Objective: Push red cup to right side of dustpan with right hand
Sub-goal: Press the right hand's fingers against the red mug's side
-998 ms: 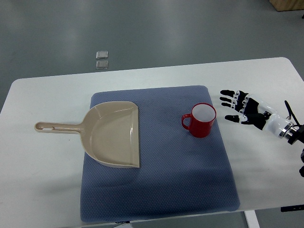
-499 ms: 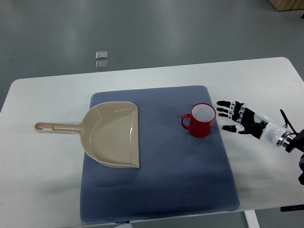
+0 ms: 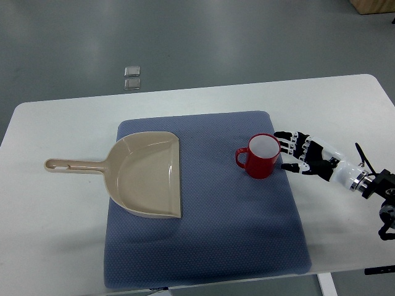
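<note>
White table [image 3: 55, 246] underneath, a blue mat [image 3: 210, 246] spread across its middle, grey floor beyond, and the push looks barely begun, if at all. Nearest the camera the mat is bare; further up, the action sits in one band across the middle. On the right, the right hand [image 3: 301, 155] reaches in low from the edge, its fingers [image 3: 285, 135] spread and extended toward the cup [image 3: 261, 156], the tips just beside its right wall; whether they actually touch it I can't tell from this angle. Nothing is grasped. The cup stands upright on the right part of the mat, red outside, pale inside, empty as far as I can see, its handle pointing left toward the dustpan [image 3: 147, 174]. That beige dustpan lies on the mat's left part, straight lip facing the cup, long handle running off onto the table. A clear stretch of mat separates the two, so nearly all the travel is left: my read is the cup has to slide left until it rests by that lip. Left hand is out of view. Far back, two small squares [image 3: 133, 78] lie on the floor.
</note>
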Robot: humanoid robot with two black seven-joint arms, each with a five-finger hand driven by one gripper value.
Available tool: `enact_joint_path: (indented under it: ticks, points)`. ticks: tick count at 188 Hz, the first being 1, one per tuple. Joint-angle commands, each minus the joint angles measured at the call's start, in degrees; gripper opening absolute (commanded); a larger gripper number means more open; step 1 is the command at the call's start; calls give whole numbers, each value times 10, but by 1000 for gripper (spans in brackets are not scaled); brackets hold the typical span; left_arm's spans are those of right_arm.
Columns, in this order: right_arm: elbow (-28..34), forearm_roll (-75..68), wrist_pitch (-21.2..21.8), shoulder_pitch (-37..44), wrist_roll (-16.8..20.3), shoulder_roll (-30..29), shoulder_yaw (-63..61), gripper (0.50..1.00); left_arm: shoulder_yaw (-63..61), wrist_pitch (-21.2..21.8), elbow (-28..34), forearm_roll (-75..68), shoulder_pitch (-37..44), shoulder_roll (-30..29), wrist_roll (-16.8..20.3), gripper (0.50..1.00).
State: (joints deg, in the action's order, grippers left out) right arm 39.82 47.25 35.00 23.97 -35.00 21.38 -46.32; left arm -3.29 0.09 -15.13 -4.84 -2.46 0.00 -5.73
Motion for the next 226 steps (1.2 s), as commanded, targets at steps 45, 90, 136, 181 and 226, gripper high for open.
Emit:
enact_joint_path:
  ticks: [45,90,136,181,226]
  points:
    - [0,5,0,9,0,-28,13,934,0,0,0,0,0,0,0,1000]
    - [-1,14,0,9,0,-44,13,934,0,0,0,0,0,0,-1,1000]
    - [-2,14,0,16,0,-57,13,934,-1,0,-1,0,0,0,-1,1000]
    - [-3,14,-13,25,0,-74,26,934,-1,0,-3,0,0,0,-1,1000]
    - [-4,14,-30,26,0,-89,37,934,-1,0,-3,-1,0,0,-1,1000]
